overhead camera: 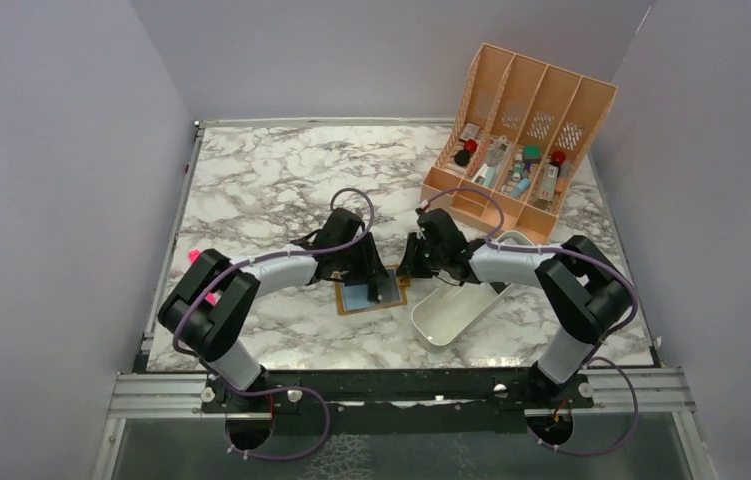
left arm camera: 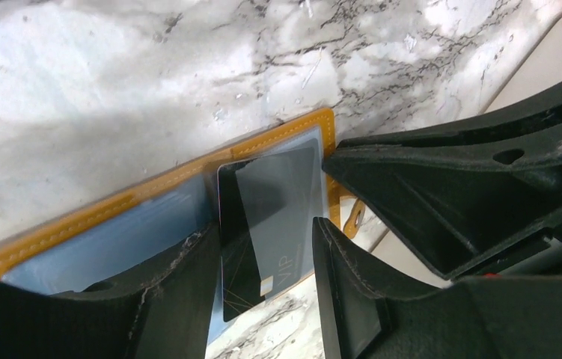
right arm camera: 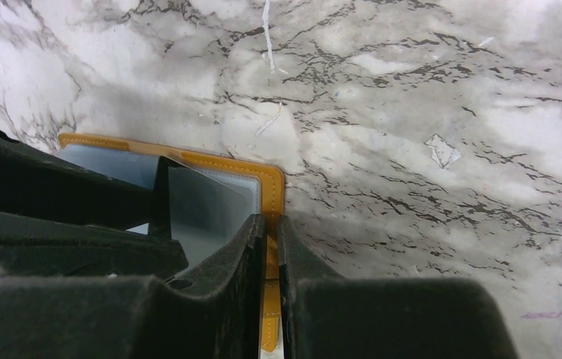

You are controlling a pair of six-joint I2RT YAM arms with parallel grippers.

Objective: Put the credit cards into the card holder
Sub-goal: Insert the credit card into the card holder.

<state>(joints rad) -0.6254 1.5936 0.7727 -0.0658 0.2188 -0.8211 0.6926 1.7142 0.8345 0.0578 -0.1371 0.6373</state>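
The mustard-orange card holder point(overhead camera: 356, 303) lies open on the marble, its pale blue-grey inner pockets up. A grey card marked VIP point(left arm camera: 281, 224) lies slanted on its right half, one end under the pocket, the other within the wallet's edge. My left gripper point(left arm camera: 266, 228) is open, its fingers straddling the card's long edges. My right gripper point(right arm camera: 272, 221) is shut on the card holder's orange strap edge point(right arm camera: 270, 187). In the top view the left gripper point(overhead camera: 379, 285) and the right gripper point(overhead camera: 409, 268) meet over the wallet. No other loose card shows.
A white oblong tray point(overhead camera: 456, 308) lies just right of the wallet, under the right arm. A big peach slotted organiser point(overhead camera: 521, 120) with small items stands at the back right. Grey walls enclose the table on three sides.
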